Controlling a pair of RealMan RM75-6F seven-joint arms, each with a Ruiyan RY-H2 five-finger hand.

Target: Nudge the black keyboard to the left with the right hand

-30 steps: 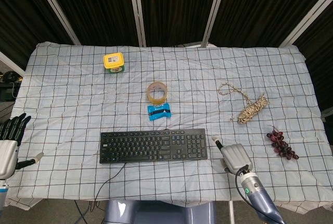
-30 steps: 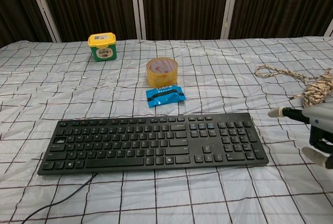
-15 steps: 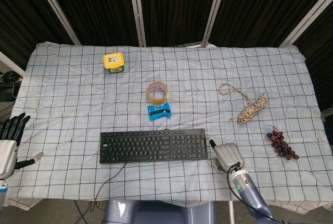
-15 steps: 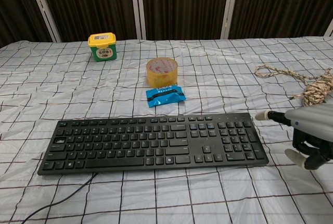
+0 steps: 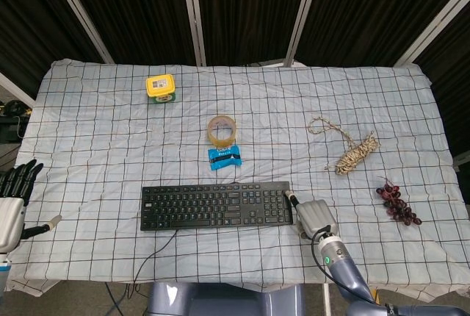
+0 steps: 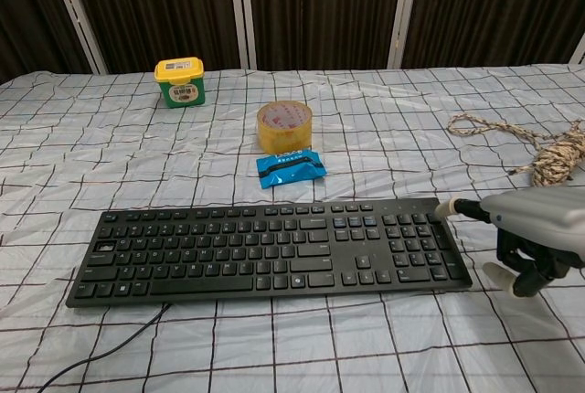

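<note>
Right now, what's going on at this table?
The right hand sits at the right end of the flat black keyboard on the checked tablecloth, a fingertip at the keyboard's far right corner. Actual contact can't be confirmed. The hand holds nothing. The left hand hangs at the table's left edge, away from everything.
</note>
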